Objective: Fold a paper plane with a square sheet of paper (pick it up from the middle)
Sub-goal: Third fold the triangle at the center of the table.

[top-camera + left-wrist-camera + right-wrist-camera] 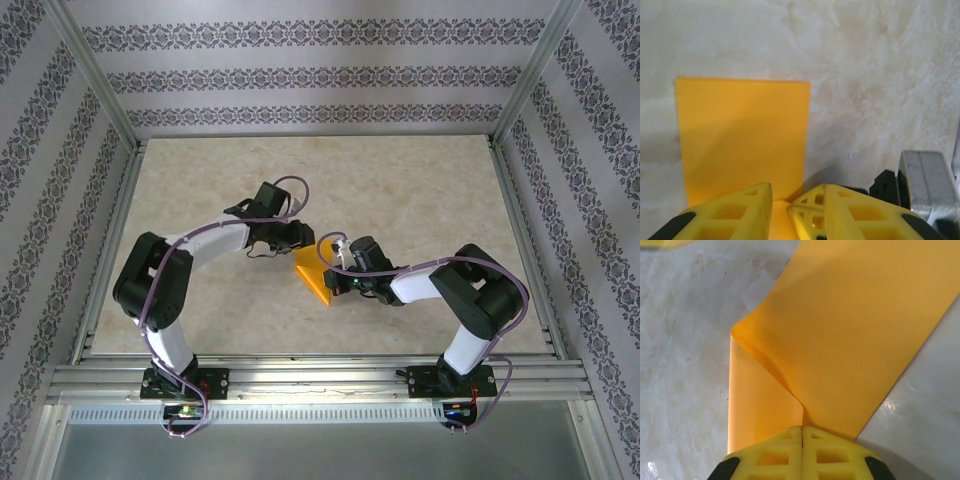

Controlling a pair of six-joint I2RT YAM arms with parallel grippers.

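The step in hand looks like a fold of the square sheet of paper (pixel 855 330). The right claw (pixel 802 432) is pressed together on the sheet's edge, and a loose bend of paper rolls over just ahead and to the left of its tips. To do this well, the pinched edge should travel low and straight across the flat part, so the rolled bend comes down as one clean line and not a skewed one. The pull should be gentle, since paper this thin would likely slide on the table (pixel 880 75) or buckle at the pinch. The edges should be matched before anything is flattened, because a crease once pressed is hard to undo. The left claw (pixel 780 200) stands slightly spread, with orange paper showing in the narrow gap between its tips. Whether its pads touch the sheet I cannot tell. It would serve best by anchoring the flat part or by drawing clear of the incoming flap. From the left claw, the sheet lies flat on the table, straight ahead and mostly to the left. From the right claw, it fans out ahead and to the right, mostly flat on the surface, with the bent strip running forward on the left.
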